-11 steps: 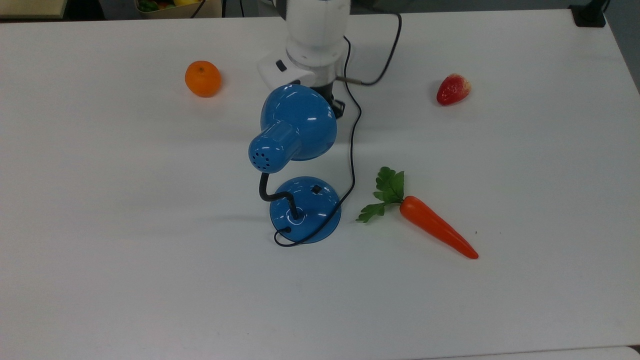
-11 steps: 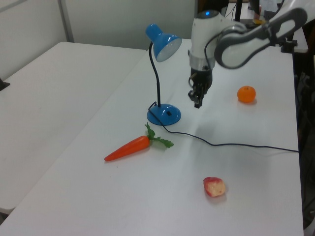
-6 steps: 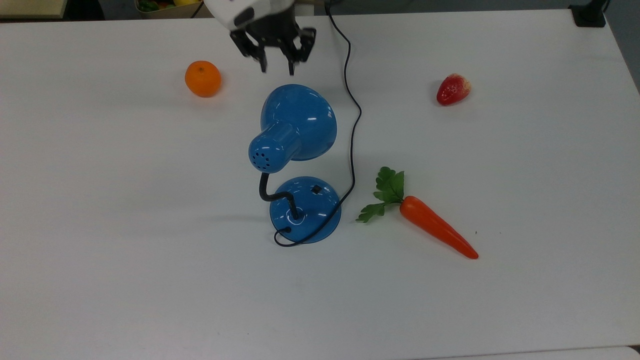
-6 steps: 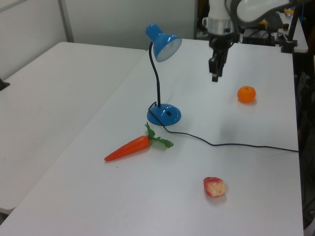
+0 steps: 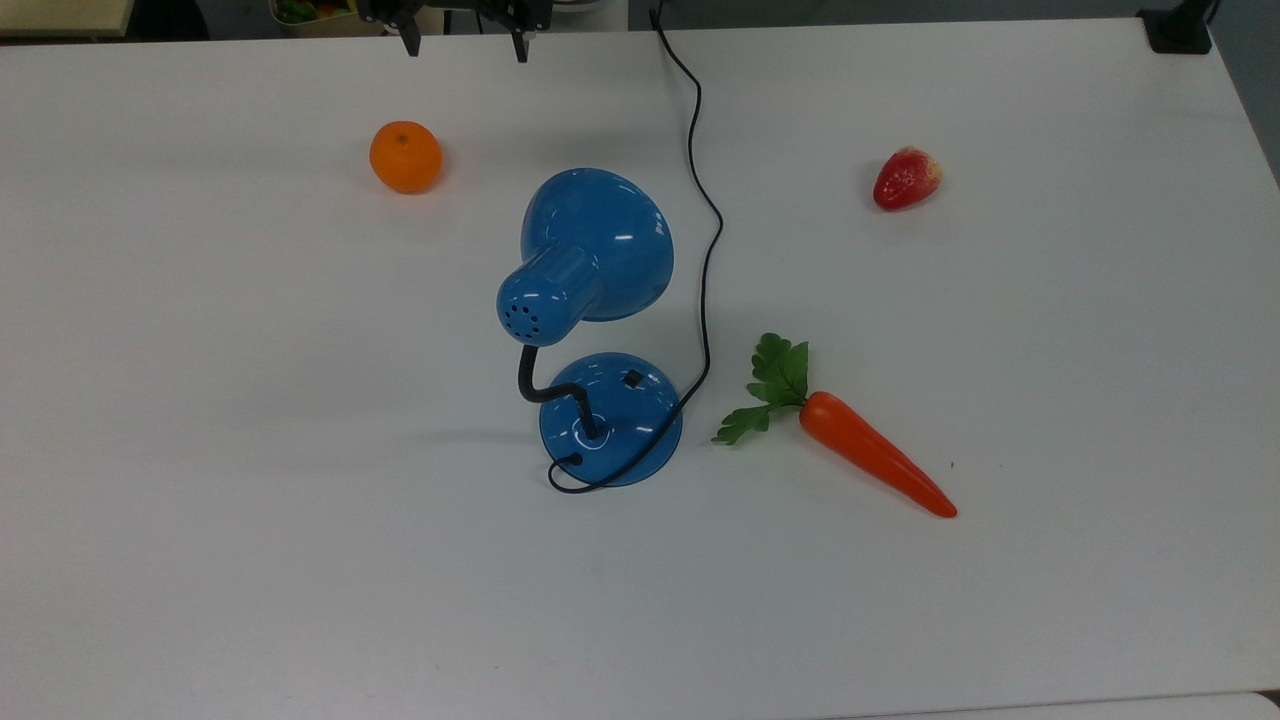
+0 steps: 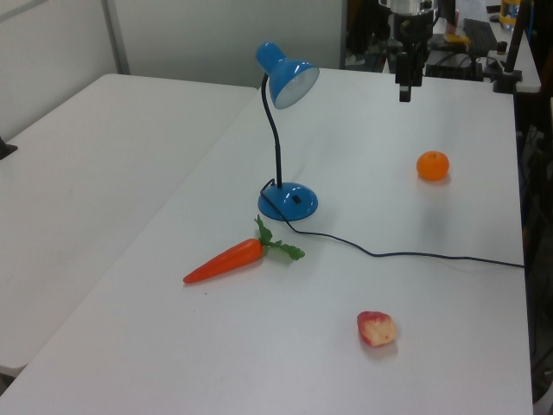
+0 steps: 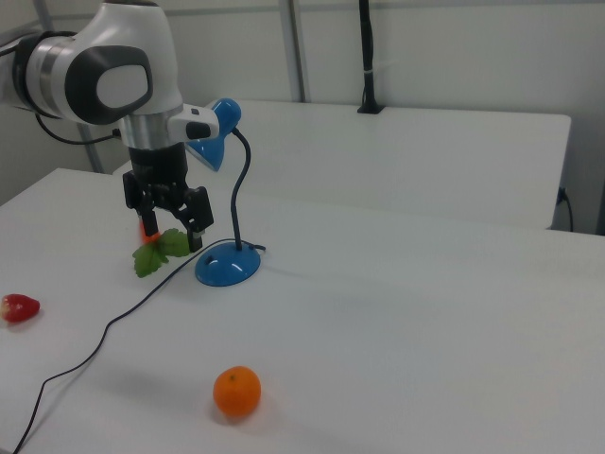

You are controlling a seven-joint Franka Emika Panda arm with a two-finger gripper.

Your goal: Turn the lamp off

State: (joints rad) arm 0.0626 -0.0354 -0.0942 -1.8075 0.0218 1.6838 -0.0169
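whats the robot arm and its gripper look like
The arm is glossy white with rounded, bulbous housings and dark grey joint sections between them. A thin black cable runs off its rear segment at the right view's left. Below the white wrist sits an all-black gripper: a blocky black body ending in two slim black fingers with angular, skeleton-like linkages. No lettering or markings can be made out.

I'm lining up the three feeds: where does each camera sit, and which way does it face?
Top view: high above, looking down on the lamp; the gripper at its top edge.
Left view: beside the table, strawberry nearest, gripper far.
Right view: opposite side, orange nearest, arm close.
All three share lamp, orange, strawberry and carrot.
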